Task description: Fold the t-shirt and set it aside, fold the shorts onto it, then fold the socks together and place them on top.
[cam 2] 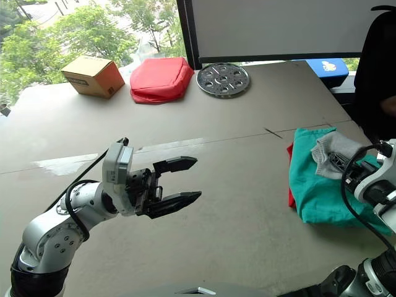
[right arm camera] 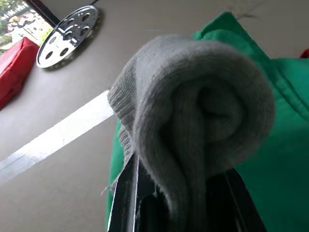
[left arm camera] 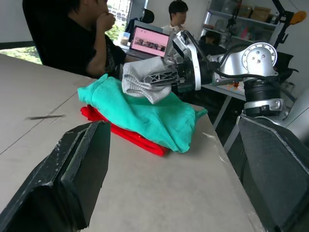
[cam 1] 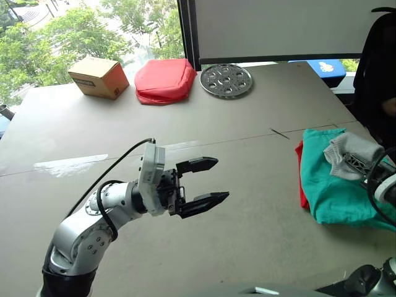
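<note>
Hovering over the table (cam 1: 204,247), the left gripper (cam 1: 205,181) is spread wide, holding nothing. Farther right, the right gripper (left arm camera: 161,77) is clamped on the rolled socks (cam 2: 331,151), held above the folded shorts (cam 2: 315,185) over the t-shirt (left arm camera: 130,137). Best lower squarely onto the stack's middle before letting go.

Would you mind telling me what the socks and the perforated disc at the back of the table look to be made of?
Socks: soft grey knit, with ribbing and a fuzzy edge showing. Disc: probably metal, given its grey sheen and cleanly cut round holes.
</note>
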